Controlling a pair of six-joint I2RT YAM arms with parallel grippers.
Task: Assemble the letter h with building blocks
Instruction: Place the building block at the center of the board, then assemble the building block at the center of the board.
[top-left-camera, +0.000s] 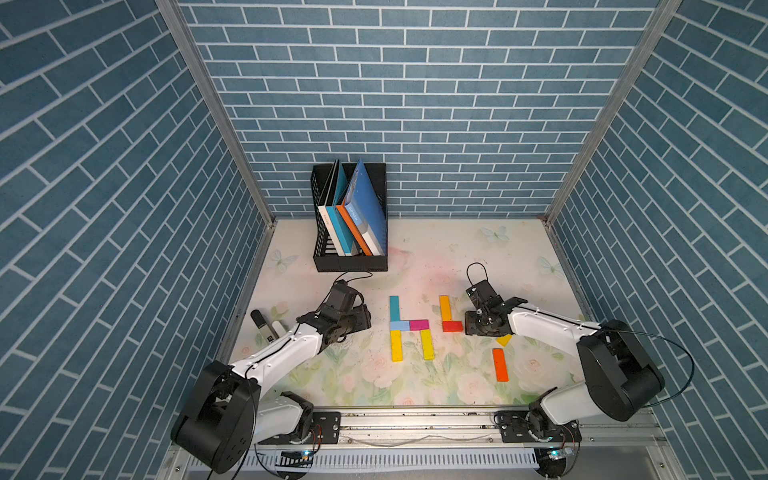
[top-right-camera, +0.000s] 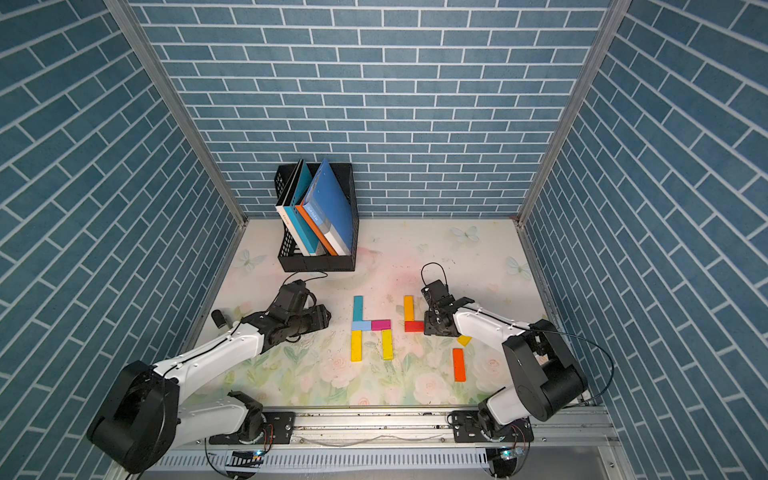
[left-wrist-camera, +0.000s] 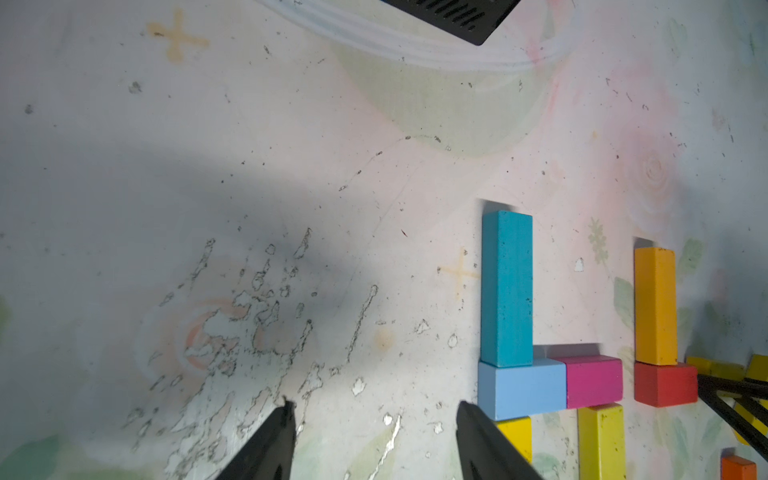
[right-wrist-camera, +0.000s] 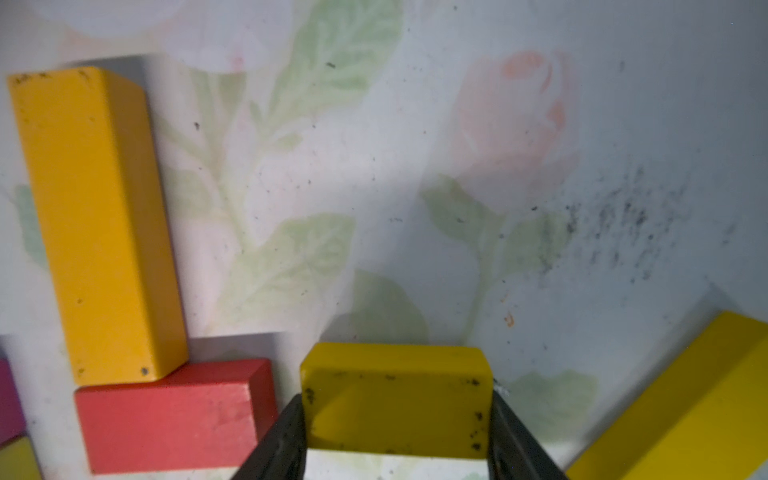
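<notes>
Table cover (left-wrist-camera: 291, 166) first: a printed floral sheet, matt, the print flaked away in ragged patches. Teal block (left-wrist-camera: 507, 286), matt paint, faintly grainy, dark specks along one edge. Over to the yellow block (right-wrist-camera: 395, 399): smooth paint with a soft sheen, chipped dark at the corners. Red block (right-wrist-camera: 166, 415), streaky and rubbed. The right gripper (right-wrist-camera: 397, 415) shows dull black fingers (right-wrist-camera: 282, 446), scuffed grey. Front rail (top-left-camera: 415, 422), bare brushed metal; arm shells (top-left-camera: 282, 345), glossy white plastic

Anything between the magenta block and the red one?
Nothing. Only a narrow bare strip of floral mat separates the magenta block from the red block, clearest in the left wrist view.
</notes>
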